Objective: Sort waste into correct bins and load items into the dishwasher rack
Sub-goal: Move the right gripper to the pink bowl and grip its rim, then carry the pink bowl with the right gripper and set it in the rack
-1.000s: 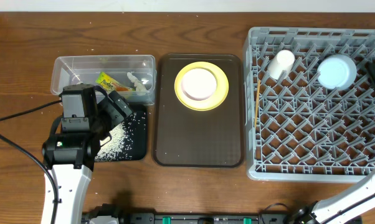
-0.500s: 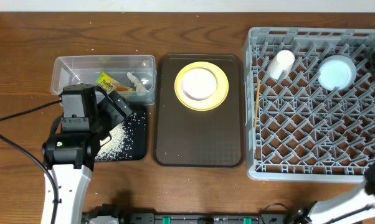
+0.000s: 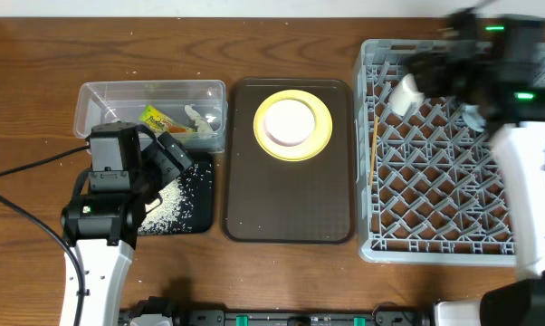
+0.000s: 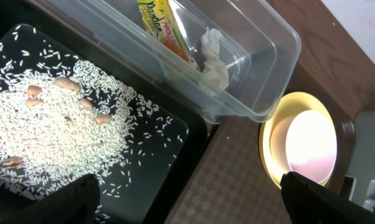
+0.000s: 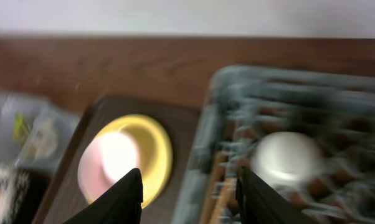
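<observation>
My left claw (image 4: 189, 186) is spread as wide as it goes and holds nothing. It hangs over the edge of the black tray (image 3: 200, 217), just where that tray runs alongside the brown serving tray (image 3: 291, 199). The rice (image 4: 56, 134) lies scattered across the black tray, thick in one patch and thin towards the edge, with a few brownish bits mixed in.

The clear tub (image 4: 262, 74) touches the far side of the black tray. Inside it are the yellow-green wrapper (image 4: 159, 25) and, beside that, the crumpled tissue (image 4: 213, 62).

The yellow plate (image 3: 322, 127) sits on the far half of the serving tray, and the pink bowl (image 3: 289, 120) rests in the middle of the plate.

My right claw (image 5: 189, 177) is over the far left part of the rack (image 3: 435, 199). Its view is smeared, but I can see the two fingers (image 5: 122, 199) standing partly apart with nothing between them. Below it the white cup (image 3: 406, 95) lies in the rack near the far left corner. The chopsticks (image 3: 374, 149) lie together along the inside of the rack's left wall, nearer to me than the cup.

The rack, both trays and the tub all rest on the wooden surface (image 3: 254, 45).
</observation>
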Action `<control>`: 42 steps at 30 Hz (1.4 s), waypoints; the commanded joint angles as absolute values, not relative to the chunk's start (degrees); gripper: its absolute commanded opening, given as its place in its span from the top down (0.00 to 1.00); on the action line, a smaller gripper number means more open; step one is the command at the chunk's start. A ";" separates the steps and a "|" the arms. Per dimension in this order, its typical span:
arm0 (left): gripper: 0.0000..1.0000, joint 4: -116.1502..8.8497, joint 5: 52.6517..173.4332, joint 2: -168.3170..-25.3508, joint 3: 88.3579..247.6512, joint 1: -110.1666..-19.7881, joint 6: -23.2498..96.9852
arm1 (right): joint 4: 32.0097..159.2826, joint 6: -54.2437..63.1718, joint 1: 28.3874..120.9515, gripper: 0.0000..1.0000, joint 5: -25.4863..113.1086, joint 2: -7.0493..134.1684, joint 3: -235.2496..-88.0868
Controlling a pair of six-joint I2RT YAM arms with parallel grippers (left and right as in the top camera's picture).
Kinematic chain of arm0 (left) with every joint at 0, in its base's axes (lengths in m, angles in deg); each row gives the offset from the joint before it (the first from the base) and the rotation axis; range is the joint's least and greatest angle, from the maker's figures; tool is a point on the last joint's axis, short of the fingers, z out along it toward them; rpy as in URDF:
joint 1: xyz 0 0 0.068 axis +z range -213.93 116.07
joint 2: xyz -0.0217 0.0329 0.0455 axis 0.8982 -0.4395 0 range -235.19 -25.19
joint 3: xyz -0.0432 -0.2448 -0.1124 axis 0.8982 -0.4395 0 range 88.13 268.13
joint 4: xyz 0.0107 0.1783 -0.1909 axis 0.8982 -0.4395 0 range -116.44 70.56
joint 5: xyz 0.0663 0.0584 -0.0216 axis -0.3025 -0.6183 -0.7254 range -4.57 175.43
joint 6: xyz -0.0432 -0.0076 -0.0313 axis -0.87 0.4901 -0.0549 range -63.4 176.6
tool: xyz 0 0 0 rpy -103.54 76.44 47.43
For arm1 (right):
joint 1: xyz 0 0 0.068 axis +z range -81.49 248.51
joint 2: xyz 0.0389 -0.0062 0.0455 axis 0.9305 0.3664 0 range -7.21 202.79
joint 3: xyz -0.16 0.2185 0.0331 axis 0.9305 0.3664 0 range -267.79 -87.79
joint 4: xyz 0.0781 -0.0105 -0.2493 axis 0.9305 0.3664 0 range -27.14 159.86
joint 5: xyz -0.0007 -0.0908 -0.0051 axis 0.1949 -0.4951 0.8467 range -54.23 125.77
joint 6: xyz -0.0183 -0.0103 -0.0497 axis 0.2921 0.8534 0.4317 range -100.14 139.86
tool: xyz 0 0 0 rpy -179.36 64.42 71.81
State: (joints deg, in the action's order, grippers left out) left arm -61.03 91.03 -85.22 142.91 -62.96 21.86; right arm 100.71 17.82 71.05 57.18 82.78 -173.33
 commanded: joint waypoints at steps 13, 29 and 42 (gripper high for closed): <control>0.05 -61.01 90.51 -85.41 143.70 -62.72 21.80 | 97.41 20.53 103.55 0.51 35.56 97.71 -173.68; 0.05 -61.03 90.51 -85.41 143.70 -62.72 21.82 | 90.89 25.88 108.89 0.80 35.56 111.17 -173.72; 0.05 -61.03 90.51 -85.41 143.70 -62.72 21.80 | 93.06 22.74 108.71 0.99 35.63 96.05 -173.85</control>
State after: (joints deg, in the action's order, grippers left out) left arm -61.05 91.03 -85.22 142.91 -62.96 21.86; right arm 92.95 24.97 108.58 35.89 104.40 -173.22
